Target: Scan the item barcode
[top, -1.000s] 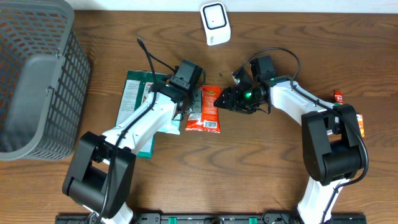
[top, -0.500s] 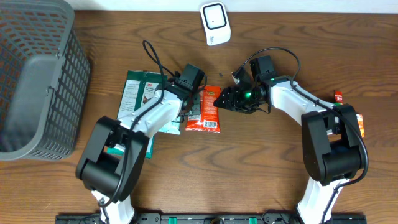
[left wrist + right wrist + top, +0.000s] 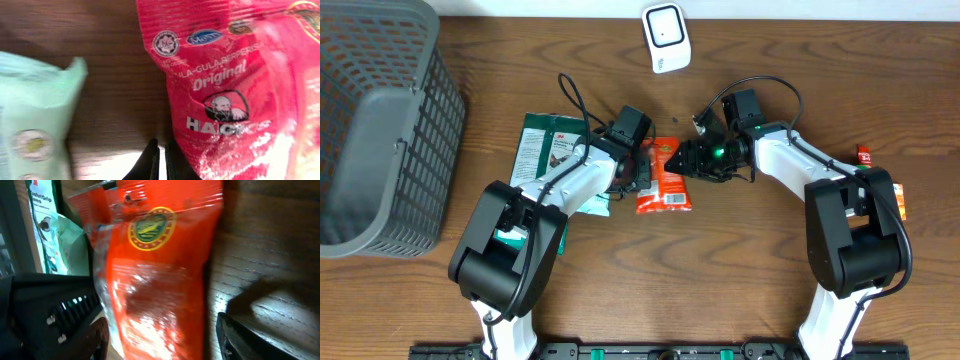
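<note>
**Step in hand (judged):** secure the red snack pkt (image 3: 665,182) for lift to the scanner (image 3: 665,38).

**Procedure, L to R:**
1. Hold L gripper (image 3: 640,172) low at the pkt's left edge as a stop.
2. Lower R gripper (image 3: 682,160) over the pkt's top end. Close on film only, not on the table (image 3: 770,290).
3. Lift w/o creasing the white panel at the pkt's near end (prob. the barcode).

**Position:**
- Pkt lies flat at table centre, below the scanner and well apart from it.
- L fingers (image 3: 152,161) are pressed together just beside the pkt's left edge. Contact cannot be confirmed.
- R fingers (image 3: 235,335) are spread with the pkt's top end between them, not clamped.
</note>
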Robot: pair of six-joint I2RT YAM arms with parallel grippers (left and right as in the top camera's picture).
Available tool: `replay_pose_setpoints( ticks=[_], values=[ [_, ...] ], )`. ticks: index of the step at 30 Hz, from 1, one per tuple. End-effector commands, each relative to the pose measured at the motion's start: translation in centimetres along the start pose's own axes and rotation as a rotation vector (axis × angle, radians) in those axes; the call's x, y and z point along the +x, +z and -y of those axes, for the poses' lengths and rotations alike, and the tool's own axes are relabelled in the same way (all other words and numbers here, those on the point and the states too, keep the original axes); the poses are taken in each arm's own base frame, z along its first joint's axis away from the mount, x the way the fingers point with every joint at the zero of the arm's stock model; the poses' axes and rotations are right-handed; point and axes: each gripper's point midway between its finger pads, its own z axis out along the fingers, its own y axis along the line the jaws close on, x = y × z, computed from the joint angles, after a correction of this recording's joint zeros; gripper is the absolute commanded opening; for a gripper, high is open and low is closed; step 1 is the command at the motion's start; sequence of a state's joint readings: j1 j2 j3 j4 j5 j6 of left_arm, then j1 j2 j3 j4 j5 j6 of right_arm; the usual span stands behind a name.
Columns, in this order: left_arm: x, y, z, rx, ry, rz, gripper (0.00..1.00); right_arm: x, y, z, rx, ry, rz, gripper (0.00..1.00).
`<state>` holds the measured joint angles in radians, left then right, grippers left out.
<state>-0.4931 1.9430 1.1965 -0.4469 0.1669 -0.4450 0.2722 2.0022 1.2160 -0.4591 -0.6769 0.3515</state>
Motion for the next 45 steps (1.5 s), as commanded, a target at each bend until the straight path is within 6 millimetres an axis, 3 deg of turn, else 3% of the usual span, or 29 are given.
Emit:
replay_pose_setpoints(
  ticks=[1, 5, 10, 16, 20, 25, 35, 45],
  values=[
    [0.5, 0.1, 1.5, 0.078, 0.019, -0.035, 0.08, 0.2, 0.1, 0.7, -0.002, 0.004, -0.009, 0.64],
    [-1.0, -1.0, 0.9, 0.070, 0.049, 0.001, 0.09, -0.1, -0.3, 1.2, -0.001, -0.001, 0.001, 0.64],
    [-3.1, -4.1, 1.2, 0.111, 0.033, 0.076, 0.09, -0.8, -1.1, 2.1, -0.003, -0.001, 0.021, 0.65],
    [-1.8, -5.1, 3.9, 0.269, 0.046, 0.012, 0.09, -1.0, -1.4, 2.1, -0.025, -0.031, 0.027, 0.67],
    [-0.8, -4.5, 4.8, 0.329, 0.045, -0.044, 0.09, -1.0, -1.4, 2.1, -0.024, -0.033, 0.029, 0.67],
    [-0.2, -2.7, 4.4, 0.318, 0.041, -0.071, 0.09, -1.1, -1.4, 2.0, -0.025, -0.043, 0.031, 0.67],
    [1.6, 0.9, 1.2, 0.178, 0.009, -0.134, 0.09, -0.9, -1.2, 1.8, -0.027, -0.048, 0.025, 0.69],
    [2.3, 1.2, -1.4, 0.040, 0.002, -0.146, 0.09, -0.3, -0.8, 0.6, -0.069, -0.062, 0.001, 0.66]
  ],
)
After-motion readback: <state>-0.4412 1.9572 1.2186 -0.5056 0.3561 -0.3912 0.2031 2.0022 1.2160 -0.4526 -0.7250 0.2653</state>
